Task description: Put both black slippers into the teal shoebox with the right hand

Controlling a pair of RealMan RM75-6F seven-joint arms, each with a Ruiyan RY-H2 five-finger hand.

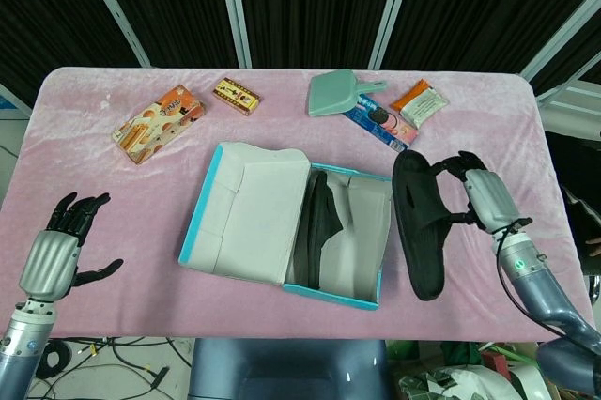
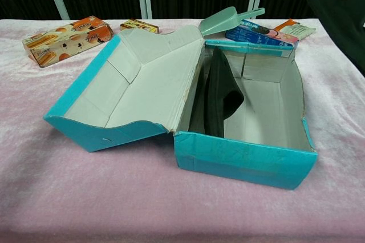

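**Second slipper held beside the box, not yet over the opening**

Nearest the robot, the right hand [image 1: 481, 195] pinches the side edge of a long black rubber slipper [image 1: 420, 223], its dark fingers [image 1: 449, 167] hooked over the rim. The slipper looks lifted off the pink velvety table cover [image 1: 113, 222], judging by how high it shows at the chest view's upper right. It hangs just to the inner side of the hand, tilted on edge, its heel end trailing back toward the robot.

Just beyond the slipper, on the side away from the hand, sits the open teal cardboard shoebox [image 1: 331, 295], its white-lined lid [image 1: 249, 212] folded out flat on the far side. The other black slipper [image 1: 317, 222] already stands on edge inside, against the lid-side wall.

Well across the table from the working hand, the left hand [image 1: 54, 252] hovers idle with fingers spread, holding nothing.

Likely troubles, as a judgement: the grip is on one edge only, so the floppy slipper could swing or slip free. Its trailing end may catch the near box wall and shove the light box. Set down flat, it may ride up on the first slipper and not seat.

Farthest from the robot, along the back edge, lie a pale green plastic dustpan [image 1: 333, 94] and several snack packets [image 1: 155, 122].
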